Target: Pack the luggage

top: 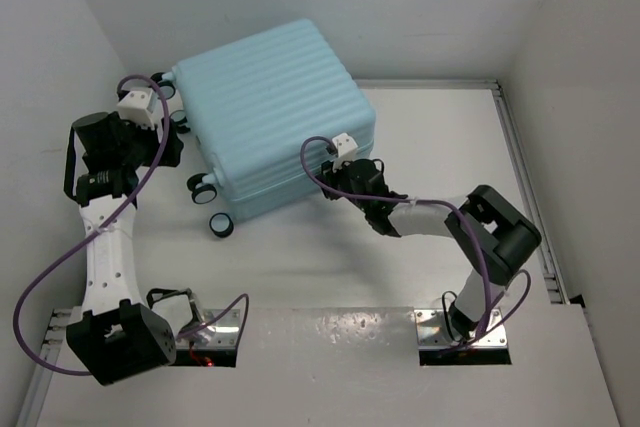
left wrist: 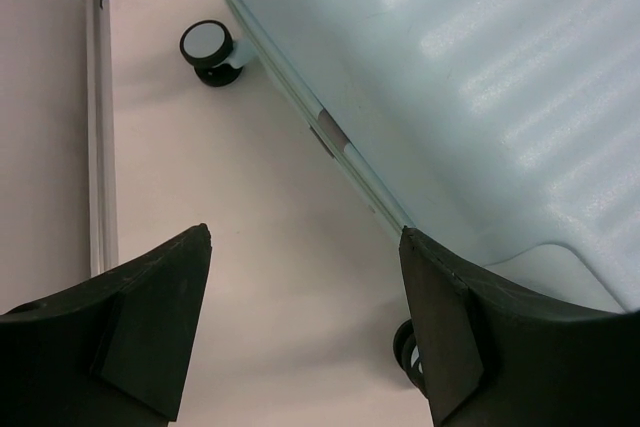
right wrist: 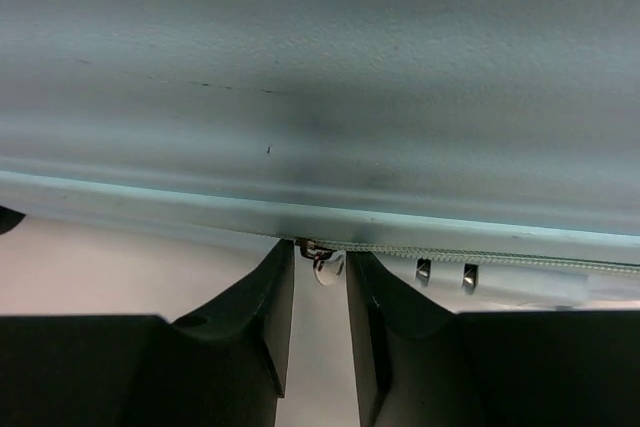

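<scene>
The closed luggage (top: 270,112) is lying flat on the counter (top: 400,257), back left. The left fingers (left wrist: 150,327) are gaping wide beside its wheels (left wrist: 207,45) — holding nothing. The right fingers (right wrist: 250,337) are narrowly bracketing the zip pull (right wrist: 322,265) — whether they are pinching it is unclear.

Plain white walls (top: 400,7) fill the top, left and right of frame. White table (top: 330,272), evenly lit; metal rail (top: 525,177) along right edge.
</scene>
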### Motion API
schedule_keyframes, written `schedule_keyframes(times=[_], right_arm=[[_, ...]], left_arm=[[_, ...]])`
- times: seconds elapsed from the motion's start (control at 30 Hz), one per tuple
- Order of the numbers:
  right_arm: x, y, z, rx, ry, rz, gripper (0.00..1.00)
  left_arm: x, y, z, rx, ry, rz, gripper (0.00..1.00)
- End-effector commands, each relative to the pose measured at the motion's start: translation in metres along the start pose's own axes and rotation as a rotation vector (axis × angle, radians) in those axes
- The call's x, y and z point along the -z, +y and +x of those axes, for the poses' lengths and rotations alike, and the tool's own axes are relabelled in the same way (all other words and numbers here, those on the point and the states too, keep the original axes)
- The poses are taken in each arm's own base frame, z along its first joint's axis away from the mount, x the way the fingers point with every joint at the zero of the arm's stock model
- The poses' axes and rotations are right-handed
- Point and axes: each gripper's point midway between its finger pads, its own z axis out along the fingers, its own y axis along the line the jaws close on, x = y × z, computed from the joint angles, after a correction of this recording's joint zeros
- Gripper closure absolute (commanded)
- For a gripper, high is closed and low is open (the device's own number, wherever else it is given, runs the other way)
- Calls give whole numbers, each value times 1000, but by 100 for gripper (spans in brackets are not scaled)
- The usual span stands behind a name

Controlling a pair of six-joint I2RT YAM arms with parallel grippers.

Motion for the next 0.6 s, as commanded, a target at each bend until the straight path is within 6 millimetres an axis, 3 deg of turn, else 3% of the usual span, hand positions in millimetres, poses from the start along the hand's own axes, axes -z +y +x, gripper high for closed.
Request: schedule_keyframes(times=[0.0,0.23,0.33,0.4,0.53,0.57], right_arm=[[-13,0,-30,11,-89,30,73],[-27,-3,-23,-3,-67,16,80],[-29,-2,-27,7,-82,-1,95],[-31,-2,-35,18,-107,-8,100],[-24,-5,-49,33,-148,-17,100],[-17,-5,-57,32,-166,-28,100]], left_arm=[[0,2,-2,-18,-8,-18,20],[-2,-1,-5,-40,-10,1,20],[-3,-4,-6,-61,-16,23,20],[-2,-6,-11,-99,-27,38,20],[5,-20,-16,-213,-28,132,20],[9,-25,-9,-264,-2,168,20]])
